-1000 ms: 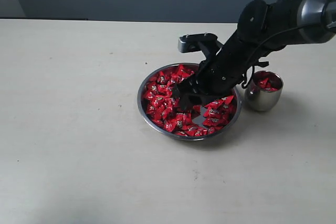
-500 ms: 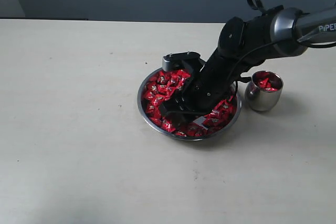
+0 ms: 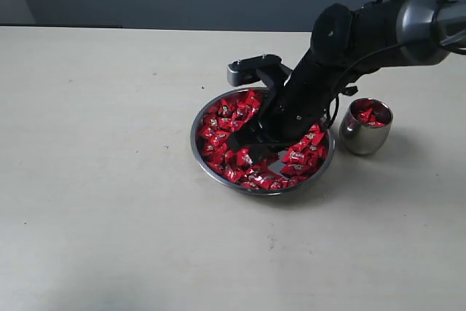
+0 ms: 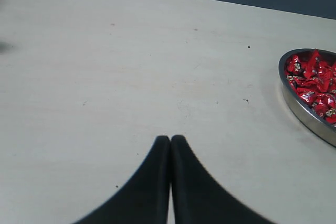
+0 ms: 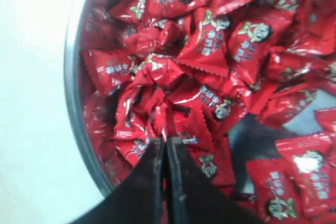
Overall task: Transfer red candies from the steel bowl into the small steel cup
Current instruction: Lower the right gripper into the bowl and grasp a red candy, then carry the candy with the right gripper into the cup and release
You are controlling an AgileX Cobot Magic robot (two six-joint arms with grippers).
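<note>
Now the red candies point(image 3: 222, 132) mostly lie in the steel bowl point(image 3: 195, 143); a few already sit in the small steel cup point(image 3: 364, 140) just beside it. Right gripper point(image 5: 164, 145) is just above the pile, fingers pressed together where a second ago they stood wide. A crumpled wrapper bunches at the tips; caught or not, cannot tell. Arm rides higher than half a second back: likely a pick, lift under way. Left gripper point(image 4: 170, 141) pressed closed over bare table point(image 4: 105, 77).
</note>
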